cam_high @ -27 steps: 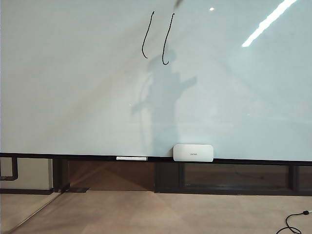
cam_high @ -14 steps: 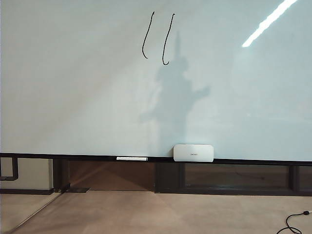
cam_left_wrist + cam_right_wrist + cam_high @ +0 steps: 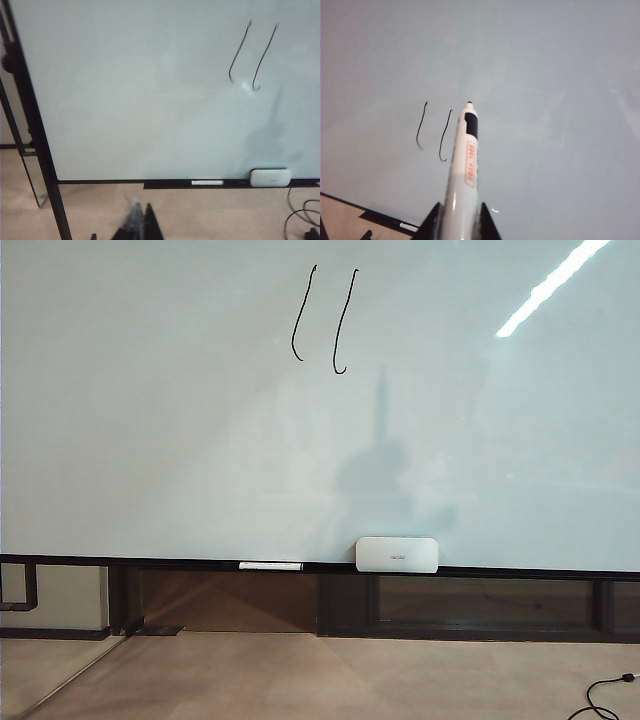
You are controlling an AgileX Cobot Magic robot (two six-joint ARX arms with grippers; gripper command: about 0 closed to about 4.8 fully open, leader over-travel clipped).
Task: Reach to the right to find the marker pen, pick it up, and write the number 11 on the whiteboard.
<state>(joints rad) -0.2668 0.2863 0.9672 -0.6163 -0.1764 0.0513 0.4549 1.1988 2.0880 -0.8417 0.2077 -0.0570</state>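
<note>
High on the whiteboard (image 3: 150,420) in the exterior view stands the number 11 (image 3: 325,318); neither arm shows. In the left wrist view, the left gripper (image 3: 139,225) hangs blurred low before the board, its opening unreadable. In the right wrist view, the right gripper (image 3: 456,224) clamps the marker pen (image 3: 463,170), tip toward the board.

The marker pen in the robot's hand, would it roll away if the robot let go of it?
Probably. The marker pen looks round and smooth, so it could roll on a flat surface. It looks stiff and straight, standing out unbent from the right gripper, which is shut on it. It is thin, so likely light. The left gripper holds nothing.
</note>
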